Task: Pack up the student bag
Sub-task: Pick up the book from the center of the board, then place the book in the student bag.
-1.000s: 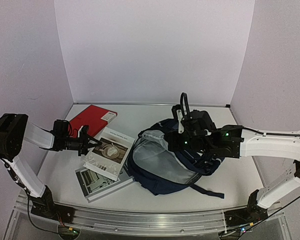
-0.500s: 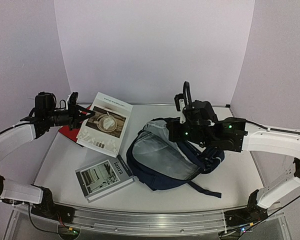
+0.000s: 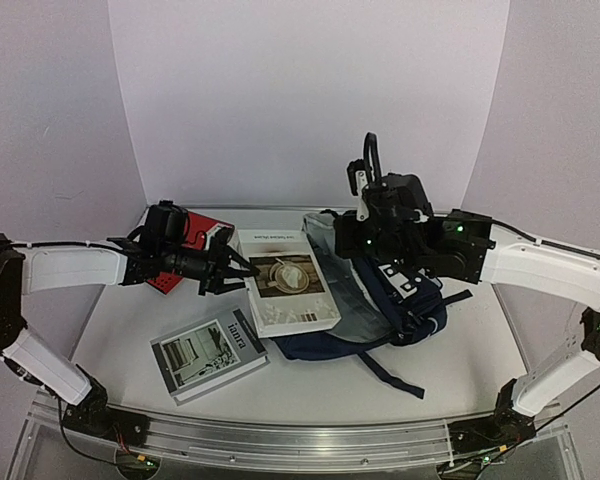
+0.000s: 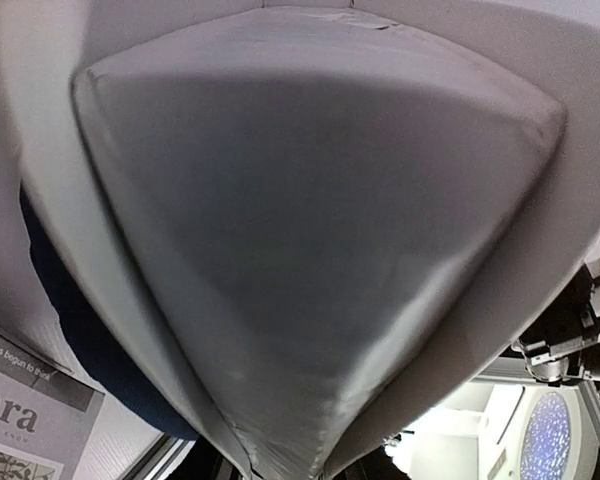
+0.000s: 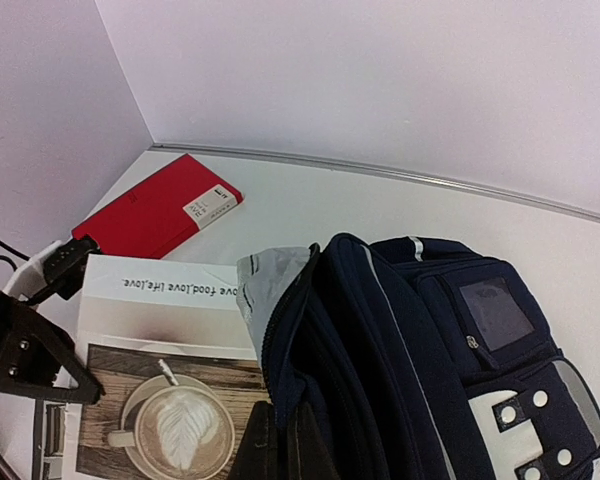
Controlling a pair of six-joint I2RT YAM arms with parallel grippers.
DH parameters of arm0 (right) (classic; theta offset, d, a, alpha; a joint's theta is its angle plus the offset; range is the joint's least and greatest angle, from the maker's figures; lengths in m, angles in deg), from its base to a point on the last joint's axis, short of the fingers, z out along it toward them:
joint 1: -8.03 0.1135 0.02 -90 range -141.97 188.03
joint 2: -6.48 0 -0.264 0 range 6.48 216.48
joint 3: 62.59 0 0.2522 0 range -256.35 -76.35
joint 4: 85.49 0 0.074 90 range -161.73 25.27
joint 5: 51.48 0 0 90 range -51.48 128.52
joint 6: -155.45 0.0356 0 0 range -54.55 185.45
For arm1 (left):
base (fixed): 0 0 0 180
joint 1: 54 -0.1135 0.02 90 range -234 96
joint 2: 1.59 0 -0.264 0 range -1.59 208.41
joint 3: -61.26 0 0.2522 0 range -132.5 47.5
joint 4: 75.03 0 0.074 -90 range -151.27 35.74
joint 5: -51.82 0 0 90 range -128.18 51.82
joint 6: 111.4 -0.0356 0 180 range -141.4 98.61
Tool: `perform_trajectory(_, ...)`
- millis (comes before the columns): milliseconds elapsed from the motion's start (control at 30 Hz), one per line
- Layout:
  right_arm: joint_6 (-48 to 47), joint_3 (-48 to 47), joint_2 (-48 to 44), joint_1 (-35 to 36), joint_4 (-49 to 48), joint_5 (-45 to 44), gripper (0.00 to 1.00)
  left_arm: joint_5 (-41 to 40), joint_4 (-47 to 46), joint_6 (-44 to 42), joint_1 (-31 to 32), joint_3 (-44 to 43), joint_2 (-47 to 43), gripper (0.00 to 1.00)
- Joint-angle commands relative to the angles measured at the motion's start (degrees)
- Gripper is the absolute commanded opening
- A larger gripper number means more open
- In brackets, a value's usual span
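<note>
At centre-right of the desk (image 3: 480,350), the student bag (image 3: 410,305) is propped up, mouth turned left. Its rim is pinched by the right claw (image 5: 280,455), fingers closed on the fabric. A coffee-cover book (image 3: 285,290) is clamped at its left edge by the left claw (image 3: 232,272) and held at the bag mouth, not yet inside. Nothing is confirmed packed. A red book (image 3: 193,236) at back left and a grey book (image 3: 208,352) at front left lie on the desk, the grey one right beside the bag. Progress is judged early: one of three visible books is in hand.
</note>
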Motion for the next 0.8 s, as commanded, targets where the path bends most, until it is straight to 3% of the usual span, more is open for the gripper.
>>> perform_trajectory(0,-1.6,-6.6,-1.9,1.0,-11.0,-2.3,0.0,0.0,-5.7,4.4,0.6,-2.0,4.1,0.27)
perform_trajectory(767,-2.3,-8.4,0.4,3.0,-15.1,-1.4,0.0,-6.4,-35.1,21.2,9.1,-8.5,25.0,0.27)
